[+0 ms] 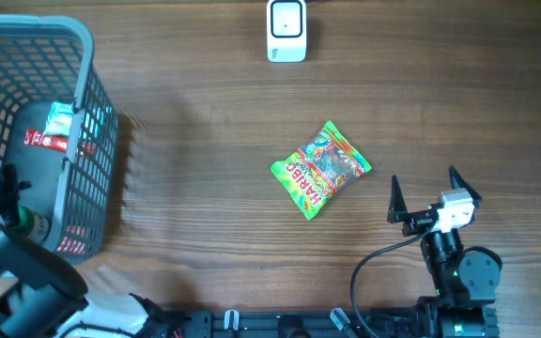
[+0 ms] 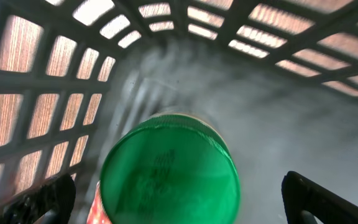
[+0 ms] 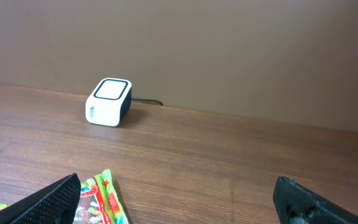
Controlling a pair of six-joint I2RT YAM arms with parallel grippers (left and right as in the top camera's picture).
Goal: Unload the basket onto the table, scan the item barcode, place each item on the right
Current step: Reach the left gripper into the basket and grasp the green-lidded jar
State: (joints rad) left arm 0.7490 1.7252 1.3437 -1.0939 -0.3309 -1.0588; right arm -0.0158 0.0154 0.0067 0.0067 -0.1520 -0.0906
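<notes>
While both pairs of jaws stand spread and hold nothing, the right arm's (image 1: 458,268) hover on the robot's side of the scanner (image 1: 286,30), just to the right of the Haribo bag (image 1: 320,169) that lies printed side up on the bench (image 1: 205,113) well short of that scanner, and the left arm's (image 1: 26,268) hang inside the basket (image 1: 83,141) far to the scanner's left, over a green-lidded can (image 2: 169,171). Since the bag looks thin, slick and crinkly, a pinch may slide off or catch only a corner, leaving it drooping. Its barcode is not in sight, probably underneath, so bringing it to the scanner unturned would likely give no read.
</notes>
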